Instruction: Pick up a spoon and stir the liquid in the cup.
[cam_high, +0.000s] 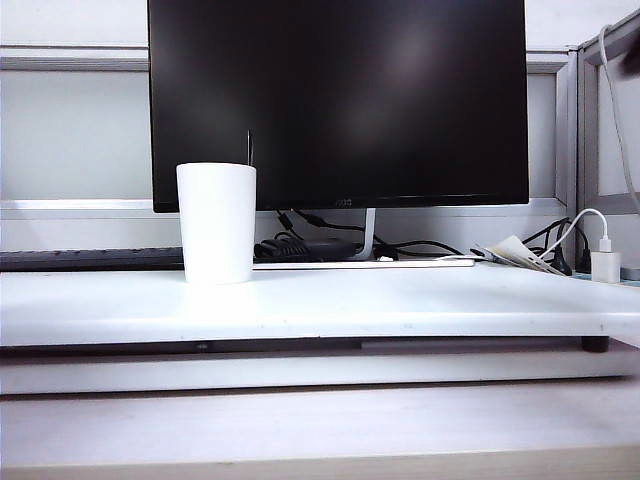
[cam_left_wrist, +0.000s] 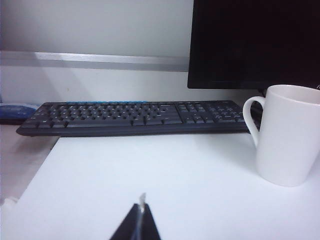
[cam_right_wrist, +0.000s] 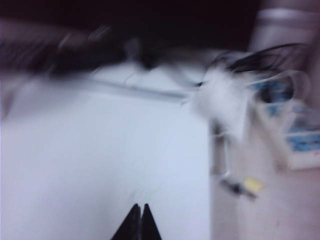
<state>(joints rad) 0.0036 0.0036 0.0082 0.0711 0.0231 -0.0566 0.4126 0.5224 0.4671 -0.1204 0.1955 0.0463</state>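
Note:
The white cup (cam_high: 216, 222) stands upright on the left part of the white board (cam_high: 400, 305), in front of the monitor. The spoon (cam_high: 249, 147) shows as a thin dark line rising from the cup's rim. In the left wrist view the cup (cam_left_wrist: 290, 137) has a loop handle on the side toward the keyboard. My left gripper (cam_left_wrist: 141, 207) is shut, low over the board and well short of the cup, with a small pale sliver at its tips. My right gripper (cam_right_wrist: 139, 206) is shut on nothing, over the board near its side edge; that view is motion-blurred. Neither gripper appears in the exterior view.
A large black monitor (cam_high: 338, 100) stands behind the cup. A black keyboard (cam_left_wrist: 135, 117) lies on the back left of the board. Cables and a white charger (cam_high: 605, 262) sit at the back right. Beyond the board's right edge (cam_right_wrist: 209, 165) lie blurred boxes and a yellow-tipped cable.

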